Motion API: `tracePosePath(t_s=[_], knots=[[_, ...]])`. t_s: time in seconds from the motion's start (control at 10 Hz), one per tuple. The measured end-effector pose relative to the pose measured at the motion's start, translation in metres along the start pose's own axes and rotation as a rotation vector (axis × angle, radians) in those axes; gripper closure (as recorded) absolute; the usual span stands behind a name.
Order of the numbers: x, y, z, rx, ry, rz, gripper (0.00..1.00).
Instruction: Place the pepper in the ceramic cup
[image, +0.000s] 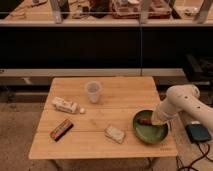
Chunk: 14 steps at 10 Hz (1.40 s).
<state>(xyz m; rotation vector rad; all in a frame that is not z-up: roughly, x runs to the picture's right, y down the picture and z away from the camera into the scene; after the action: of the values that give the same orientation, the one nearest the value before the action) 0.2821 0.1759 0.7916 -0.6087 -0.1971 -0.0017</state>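
The pepper (144, 121) is a small reddish-brown piece lying inside the green bowl (148, 134) at the table's right front. My gripper (156, 120) reaches down from the right into the bowl, right beside the pepper and seemingly touching it. The ceramic cup (93, 91) is a pale handleless tumbler. It stands upright near the middle back of the table, well left of the gripper.
A wooden table (125, 95) carries a white packet (65, 105) at the left, a red-and-black bar (61, 129) at the front left and a pale block (115, 133) next to the bowl. A dark device (199, 133) lies on the floor to the right. Shelving stands behind.
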Motion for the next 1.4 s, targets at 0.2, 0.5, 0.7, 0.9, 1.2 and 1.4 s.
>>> tracePosePath(t_s=[0.2,0.5,0.7,0.9,1.2,1.4], knots=[[0.005,-0.004,0.007,0.023,0.014,0.011,0.24],[0.003,-0.008,0.017,0.036,0.026,0.009,0.24],[0.0,-0.009,0.022,0.035,0.027,0.007,0.24],[0.0,-0.009,0.024,0.037,0.029,0.009,0.24],[-0.001,-0.01,0.028,0.036,0.029,0.013,0.24],[-0.001,-0.01,0.034,0.027,0.024,0.017,0.24]])
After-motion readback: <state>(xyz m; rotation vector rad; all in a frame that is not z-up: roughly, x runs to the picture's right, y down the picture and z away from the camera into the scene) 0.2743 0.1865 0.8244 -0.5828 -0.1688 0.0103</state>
